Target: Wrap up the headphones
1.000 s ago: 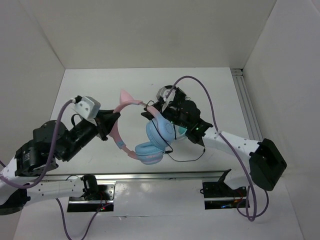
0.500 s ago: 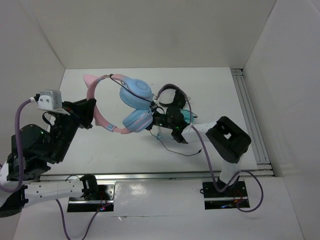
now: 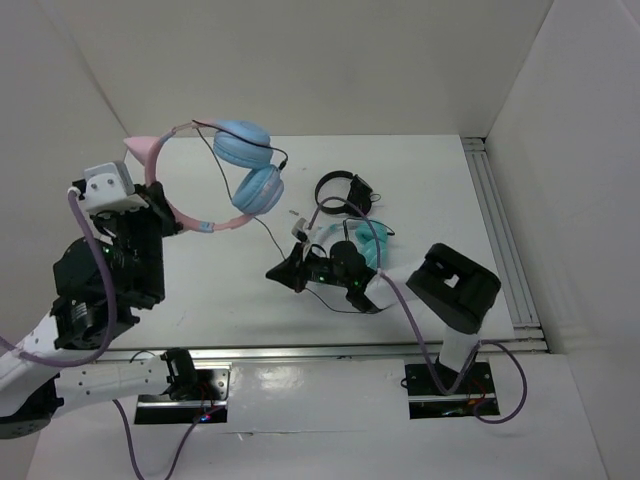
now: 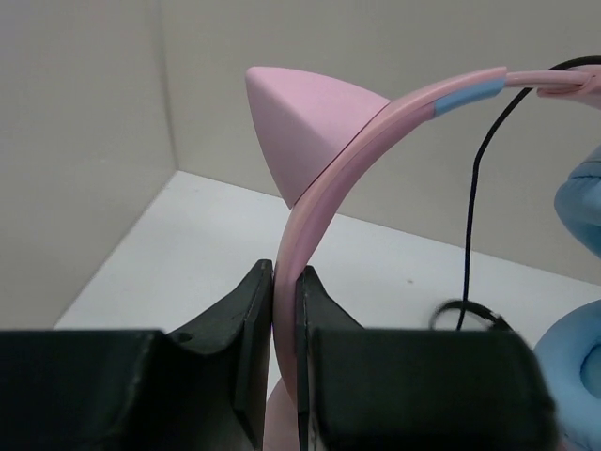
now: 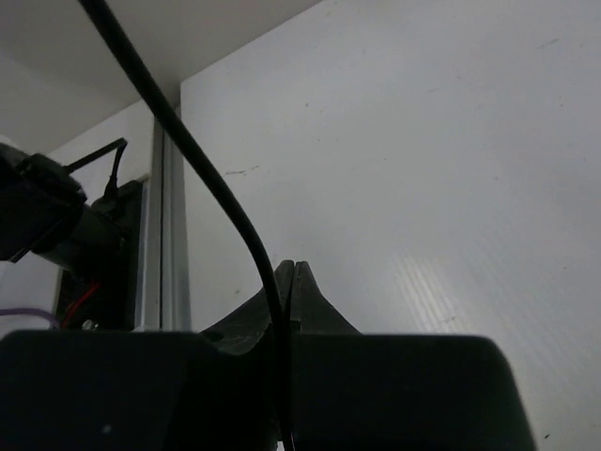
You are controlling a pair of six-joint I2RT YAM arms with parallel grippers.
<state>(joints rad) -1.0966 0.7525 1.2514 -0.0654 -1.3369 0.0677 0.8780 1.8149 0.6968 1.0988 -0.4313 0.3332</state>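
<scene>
Top external view shows three pairs of headphones. At left, the left gripper clamps the pink band of the headphones, raised above the table. The right gripper pinches their single cable. The black pair and the teal pair lie to the right.

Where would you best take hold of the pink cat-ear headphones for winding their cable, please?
On the headband just below the cat ear, coming at the arch edge-on with one finger inside and one outside, as the left gripper holds it: the band is thin there, and the ear cups hang free.
</scene>
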